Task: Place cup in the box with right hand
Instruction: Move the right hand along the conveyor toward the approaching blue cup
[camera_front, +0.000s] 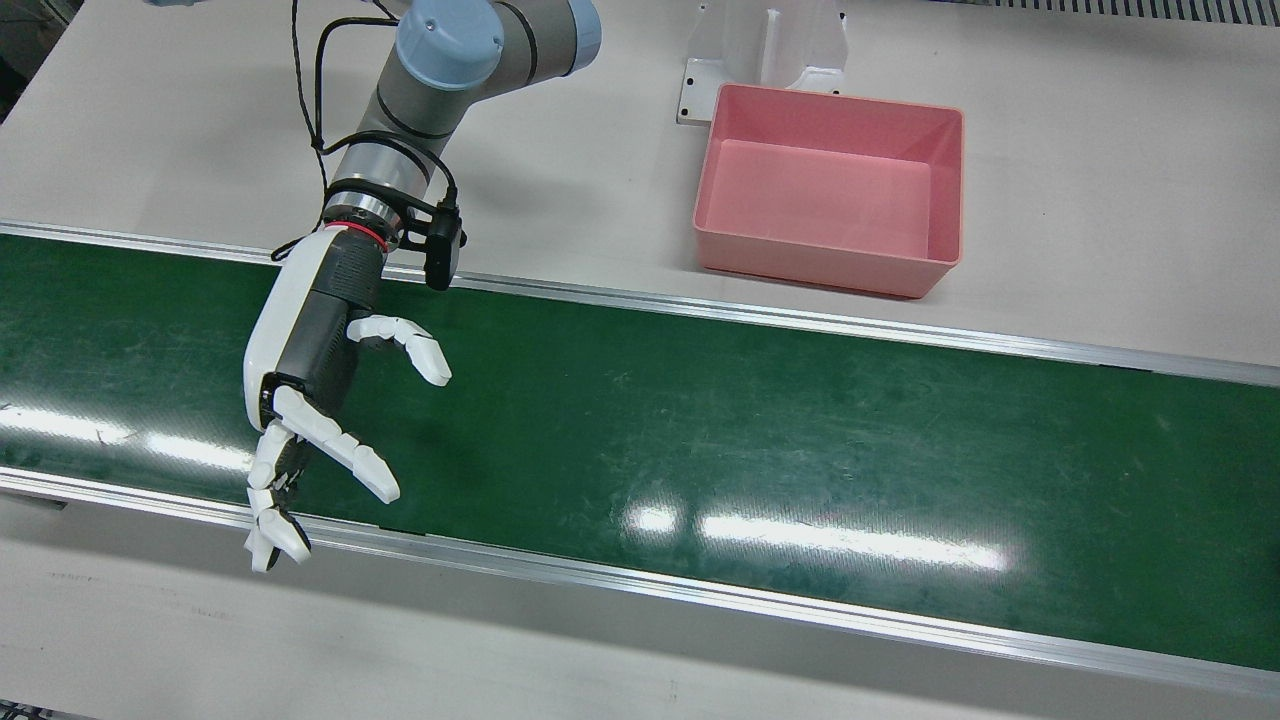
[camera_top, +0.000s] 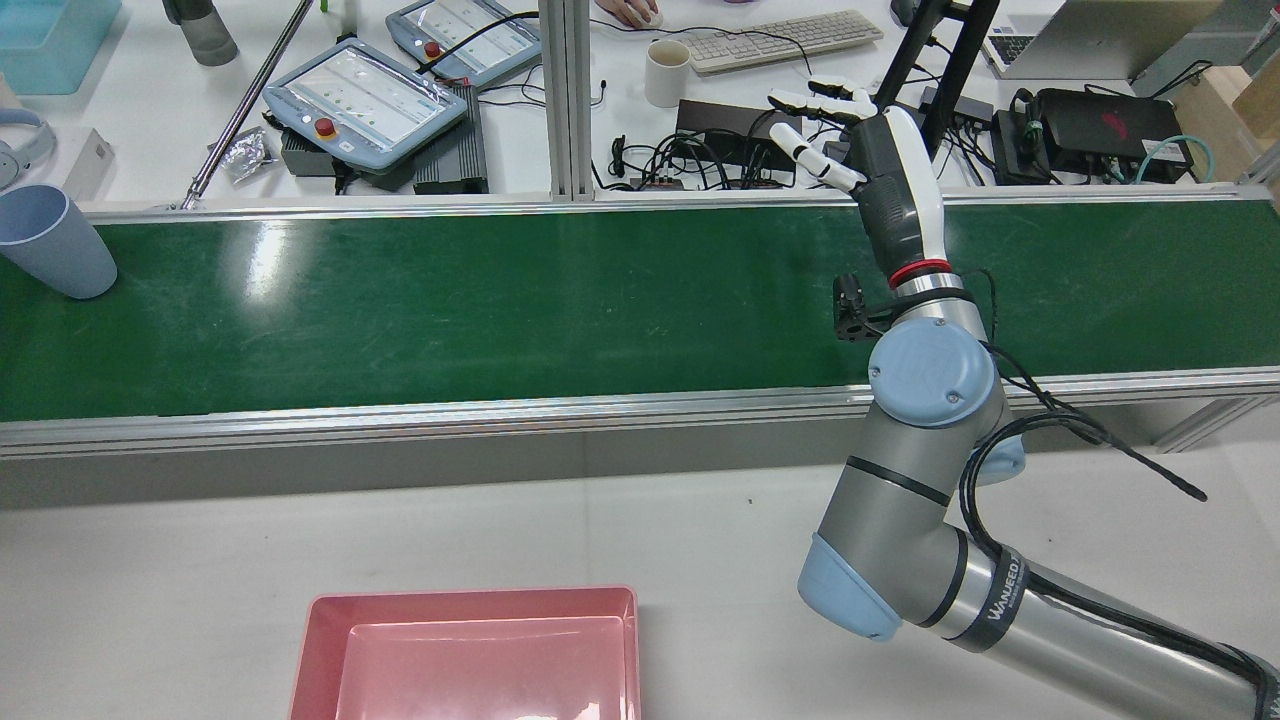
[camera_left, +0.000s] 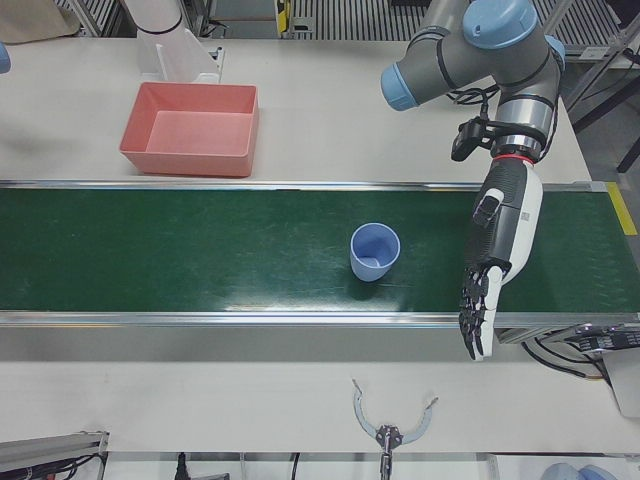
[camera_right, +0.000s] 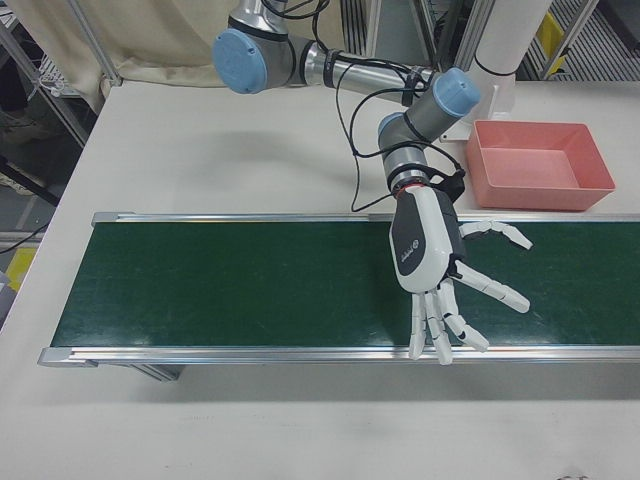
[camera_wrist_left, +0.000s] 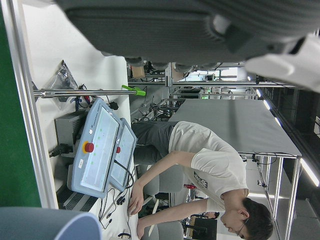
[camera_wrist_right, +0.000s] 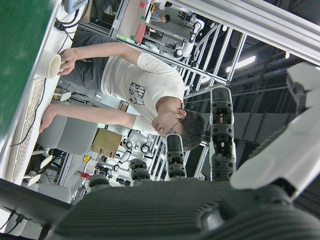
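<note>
A pale blue cup (camera_left: 375, 251) stands upright on the green belt (camera_left: 200, 250); the rear view shows it at the belt's far left (camera_top: 50, 243). The pink box (camera_front: 833, 188) sits empty on the table behind the belt, also in the rear view (camera_top: 470, 655). My right hand (camera_front: 312, 385) is open with fingers spread, stretched over the belt's operator-side edge, far from the cup; it also shows in the right-front view (camera_right: 432, 262). My left hand (camera_left: 500, 245) is open and empty, apart from the cup at the left hand view's bottom left.
Metal rails (camera_front: 700, 590) run along both belt edges. Beyond the belt stand teach pendants (camera_top: 365, 100), a keyboard (camera_top: 780, 40), a white mug (camera_top: 667, 72) and cables. A white pedestal (camera_front: 765, 50) stands behind the box. A grey clamp (camera_left: 390, 428) lies on the front table.
</note>
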